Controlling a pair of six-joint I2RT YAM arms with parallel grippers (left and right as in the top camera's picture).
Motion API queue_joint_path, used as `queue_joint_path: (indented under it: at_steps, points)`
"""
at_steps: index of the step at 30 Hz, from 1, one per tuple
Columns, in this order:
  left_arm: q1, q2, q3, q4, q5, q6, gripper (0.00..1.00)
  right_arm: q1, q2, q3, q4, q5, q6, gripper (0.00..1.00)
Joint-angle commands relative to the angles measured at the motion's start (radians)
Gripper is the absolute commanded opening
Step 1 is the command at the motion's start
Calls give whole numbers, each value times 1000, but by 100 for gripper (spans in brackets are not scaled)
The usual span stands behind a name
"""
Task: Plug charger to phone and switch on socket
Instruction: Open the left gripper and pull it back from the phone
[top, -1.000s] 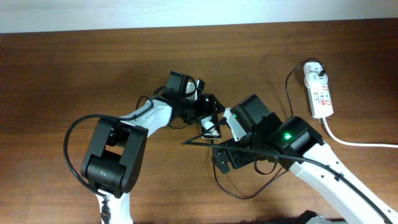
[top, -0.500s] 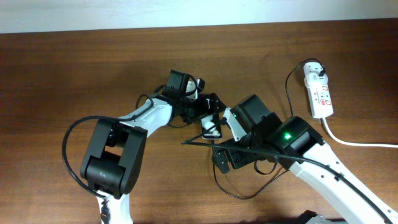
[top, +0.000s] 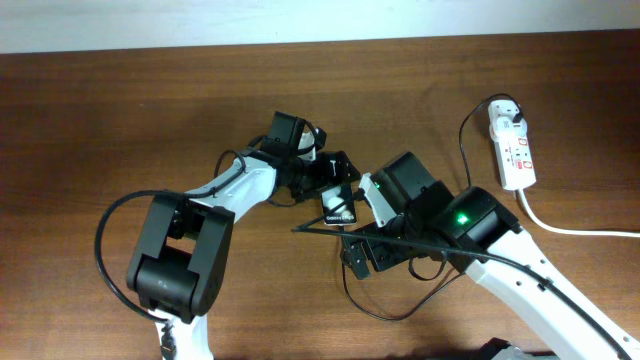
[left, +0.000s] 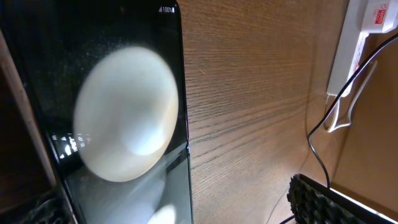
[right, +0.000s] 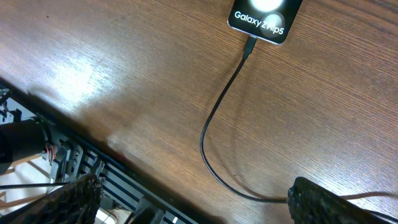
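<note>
I see the phone (right: 260, 18) flat at the middle of the counter (top: 100, 120); the plug tip (right: 249, 46) of the charger (right: 214, 118) meets its lettered end, and the cable curves away; the left end effector (left: 168, 199) stands wide over the phone; the right end effector (right: 194, 193) is wide too, holding nothing, above the cable; the socket (top: 512, 150) lies well apart at the right.

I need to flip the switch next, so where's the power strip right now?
Overhead, the power strip lies on the table's right side near the back edge, well to the right of the phone.
</note>
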Motion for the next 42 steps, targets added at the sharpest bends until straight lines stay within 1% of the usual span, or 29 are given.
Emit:
queue_joint_path:
  at_steps: [1, 11, 15, 19, 22, 24, 25, 28, 30, 31, 32, 34, 35, 37, 42]
  points:
    - [0, 32, -25, -56, -201, 16, 99, -2, 5, 16, 0, 9, -6, 99]
    - [0, 32, -25, -63, -231, 16, 99, -2, 5, 16, 0, 9, -6, 99]
    - [2, 32, -25, -97, -338, 16, 99, -2, 5, 16, 0, 9, -6, 99]
    - [53, -7, -23, -124, -339, 76, 99, -2, 5, 16, 0, 9, -6, 99]
    - [111, -104, -23, -186, -340, 145, 99, -2, 5, 16, 0, 9, -6, 99]
    - [161, -225, -23, -248, -346, 211, 99, -2, 5, 16, 0, 9, -6, 99]
    - [175, -282, -23, -281, -381, 213, 99, -2, 5, 16, 0, 9, -6, 99]
    - [189, -510, -23, -428, -573, 256, 99, -2, 5, 16, 0, 9, -6, 99]
    - [189, -655, -23, -536, -644, 256, 99, -2, 5, 16, 0, 9, -6, 99]
    - [189, -727, -23, -599, -685, 256, 99, -2, 5, 16, 0, 9, -6, 99]
    - [189, -832, -23, -700, -750, 256, 99, -2, 5, 16, 0, 9, -6, 99]
    - [189, -945, -23, -820, -769, 256, 99, -2, 5, 16, 0, 9, -6, 99]
    - [189, -988, -23, -855, -769, 256, 99, -2, 5, 16, 0, 9, -6, 99]
    - [189, -1064, -23, -896, -769, 256, 99, -2, 5, 16, 0, 9, -6, 99]
    - [189, -1188, -23, -900, -769, 256, 99, -2, 5, 16, 0, 9, -6, 99]
